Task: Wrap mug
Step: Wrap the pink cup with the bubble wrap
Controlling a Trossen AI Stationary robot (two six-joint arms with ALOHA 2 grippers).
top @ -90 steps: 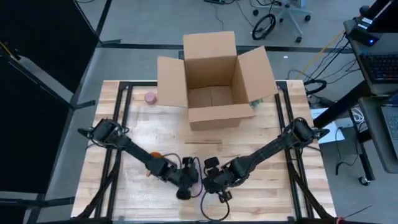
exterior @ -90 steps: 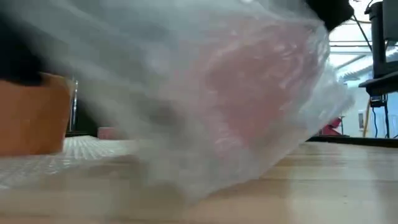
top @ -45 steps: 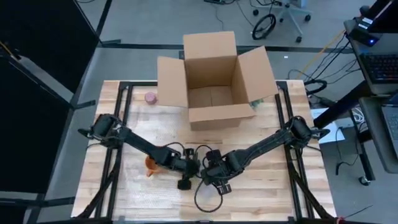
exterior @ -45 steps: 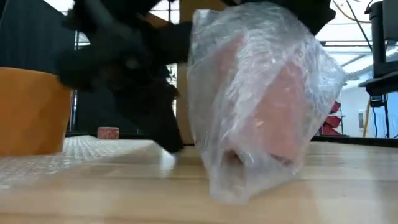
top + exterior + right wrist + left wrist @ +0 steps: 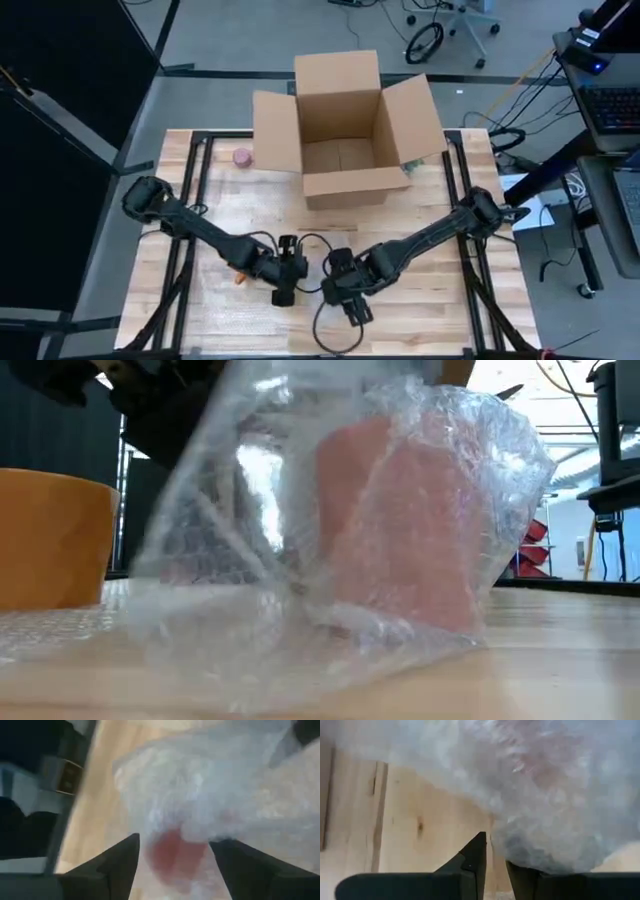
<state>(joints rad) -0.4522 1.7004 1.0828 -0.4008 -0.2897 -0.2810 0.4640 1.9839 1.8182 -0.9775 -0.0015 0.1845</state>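
A pink mug (image 5: 400,545) stands on the table inside clear bubble wrap (image 5: 230,590); in the high view the bundle (image 5: 309,279) lies between my two grippers near the table's front. My right gripper (image 5: 180,857) is on the bundle's right, its fingers on either side of the wrapped mug. My left gripper (image 5: 492,865) is at the bundle's left, its fingers slightly apart, not holding the wrap. An orange mug (image 5: 45,540) stands on the flat part of the wrap sheet (image 5: 60,625) to the left. My left gripper has bare table showing between its two slightly open fingers, the wrap lying beside and beyond them, at the bundle's left side. The wrap runs from there over to the mug and looks drawn out sideways. My right gripper holds the wrapped mug between its two spread fingers (image 5: 117,860), through the wrap (image 5: 175,845), coming from the table's right. The bundle's bottom rests on the table.
An open cardboard box (image 5: 345,130) stands at the far middle of the table. A small pink thing (image 5: 242,157) lies to the box's left. Bare wood lies to the right of the grippers.
My left gripper has drawn back toward the table's left and far side without the wrap, leaving a loose flap to the left of the mug. The wrapped mug, held tilted and off the table before, now rests on the table.
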